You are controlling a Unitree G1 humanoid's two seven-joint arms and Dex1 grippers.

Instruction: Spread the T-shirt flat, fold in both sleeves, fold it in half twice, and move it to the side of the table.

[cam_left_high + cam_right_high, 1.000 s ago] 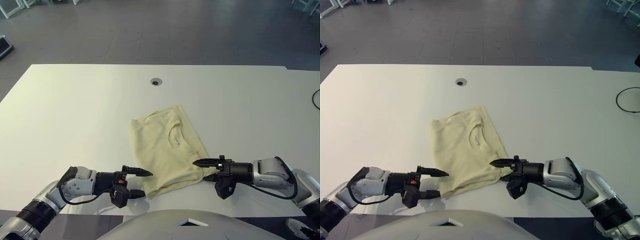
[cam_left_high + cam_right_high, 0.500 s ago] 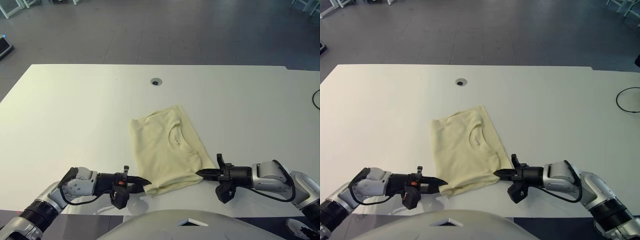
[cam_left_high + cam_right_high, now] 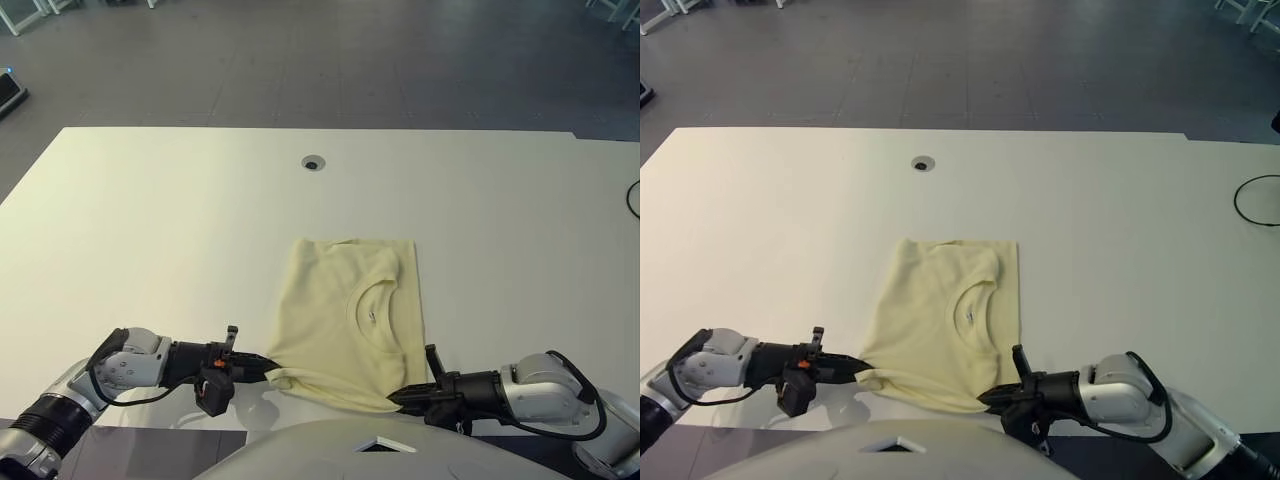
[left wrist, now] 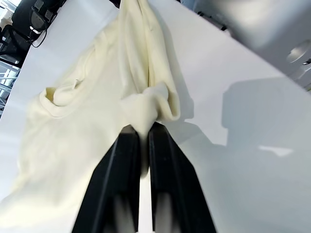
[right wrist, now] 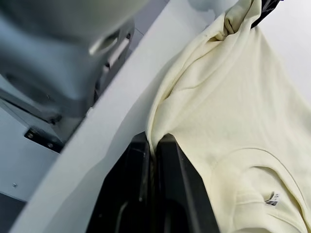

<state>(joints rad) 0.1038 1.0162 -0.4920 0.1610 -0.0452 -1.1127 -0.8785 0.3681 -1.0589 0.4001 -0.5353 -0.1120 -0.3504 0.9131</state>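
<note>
White laminate made up the broad table, smooth and matt. On it, between the middle and the near edge, lay the pale-yellow T-shirt. It was a soft knit already folded into a narrow oblong, with its ribbed neckline showing on top. A second before, that oblong had sat askew, its far end swung toward the left edge, and both claws had hovered open over its near corners. Since then they had dropped, closed and drawn the cloth toward the near edge, so that its long sides ran roughly square to that edge. The left gripper, black and slim-fingered, was pinched tight on the near left corner, where the fabric bunched into a small rolled lump. The right gripper was likewise clamped on the near right corner, a fold of cloth caught between its two flat fingers. The near hem sagged between them in a shallow curve and looked slightly lifted off the surface. As a judgement, this straightening set the shirt up for a further fold in half, the near hem to be carried over toward the far end; the move to the table's side was not yet done. Smaller still, a round cable hole sat toward the far edge, and a tiny white label showed inside the neckline.
</note>
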